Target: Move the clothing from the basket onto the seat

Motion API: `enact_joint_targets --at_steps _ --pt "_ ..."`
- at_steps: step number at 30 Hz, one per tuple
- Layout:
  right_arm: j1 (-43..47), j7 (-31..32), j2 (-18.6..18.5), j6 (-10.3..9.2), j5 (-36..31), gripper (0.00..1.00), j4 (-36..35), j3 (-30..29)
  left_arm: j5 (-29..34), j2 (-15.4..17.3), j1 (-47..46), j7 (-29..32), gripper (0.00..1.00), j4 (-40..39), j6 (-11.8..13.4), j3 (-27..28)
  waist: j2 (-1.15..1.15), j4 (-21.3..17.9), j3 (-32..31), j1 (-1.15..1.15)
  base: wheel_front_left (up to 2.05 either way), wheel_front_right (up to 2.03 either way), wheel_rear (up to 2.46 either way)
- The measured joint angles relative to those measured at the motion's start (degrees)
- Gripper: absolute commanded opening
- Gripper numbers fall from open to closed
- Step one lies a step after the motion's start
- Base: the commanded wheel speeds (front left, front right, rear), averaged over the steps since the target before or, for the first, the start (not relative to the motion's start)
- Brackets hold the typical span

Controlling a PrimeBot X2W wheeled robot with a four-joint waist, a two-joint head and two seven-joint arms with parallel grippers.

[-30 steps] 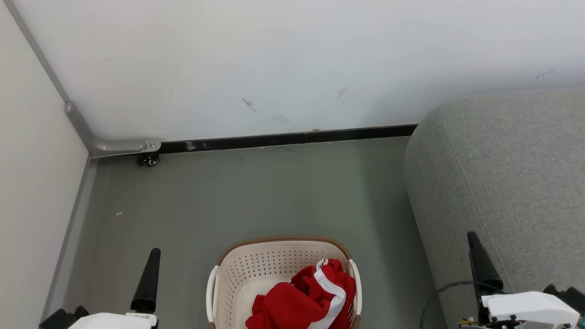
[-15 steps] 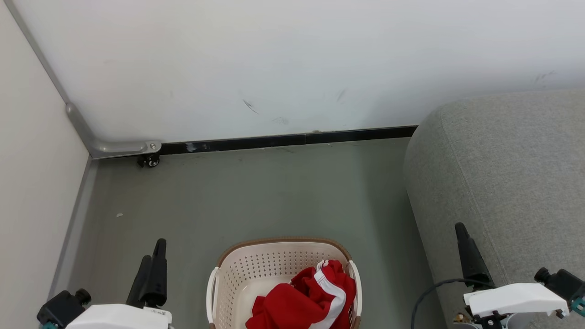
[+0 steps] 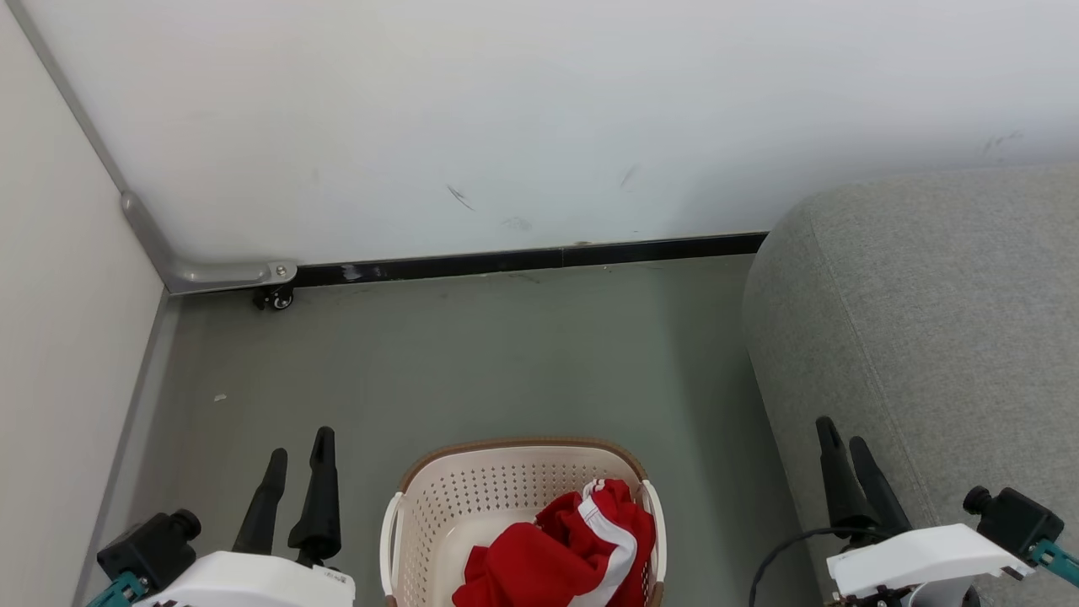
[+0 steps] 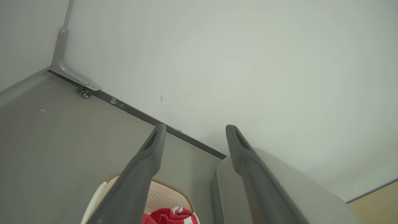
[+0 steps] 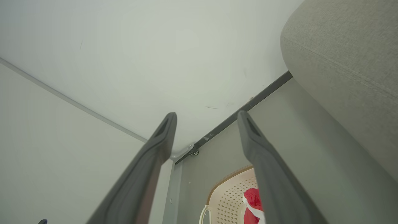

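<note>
Grey-green floor (image 3: 506,362) runs into a corner between a pale wall and a side panel. Nearest the robot, the basket (image 3: 438,506) stands on it, cut off by the lower edge of the head view. The clothing (image 3: 556,552) lies bunched inside, against the basket's right wall, red with a broad white stripe showing. The left part of the basket's bottom is bare.

Left of the basket and apart from it, the left gripper (image 3: 301,444) hangs over the floor, its two dark fingers spread wide with nothing between them. Right of the basket, across a strip of floor, the right gripper (image 3: 840,432) is spread just as wide and is empty, its fingers seen against the flank of the seat (image 3: 927,320). The seat rises right of the basket, not touching it, and reaches back to the wall.

Beyond the basket the floor runs to a black skirting strip (image 3: 523,255). Far to the basket's left along that strip, a small caster (image 3: 274,298) sits under a grey metal bracket (image 3: 211,271). Above them is the wall (image 3: 539,110), with a few dark scuffs.
</note>
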Motion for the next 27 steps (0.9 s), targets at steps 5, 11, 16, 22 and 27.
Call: enact_joint_targets --at_steps 5,11,16,22,27 --pt "-0.88 -0.03 -0.02 0.00 -5.36 1.00 0.55 0.13 5.44 0.20 0.03 -1.20 1.00 -0.58 0.62 -1.15 0.00 -0.01 0.24 -0.14 0.00 0.00 0.00" --pt "-1.09 -0.03 -0.02 0.01 -10.48 1.00 1.07 0.29 11.04 0.38 0.11 -2.22 1.00 -0.69 1.83 -2.46 0.00 0.02 0.37 -0.20 0.00 0.00 0.00" --pt "-1.12 -0.04 0.01 0.01 -15.33 1.00 1.42 0.59 16.11 0.52 0.94 -3.04 1.00 -0.48 2.60 -3.37 0.00 0.05 0.36 -0.22 0.00 0.00 0.00" --pt "-1.18 -0.75 0.14 0.02 -20.93 1.00 2.08 0.84 22.17 0.77 1.11 -4.28 1.00 0.22 3.83 -4.53 0.00 0.08 0.16 -0.23 0.00 0.00 0.00" --pt "-1.18 -1.55 0.25 0.02 -25.29 1.00 2.53 0.87 26.84 0.86 1.39 -5.34 1.00 0.82 5.03 -5.52 0.00 0.11 -0.05 -0.24 0.00 0.00 0.00"
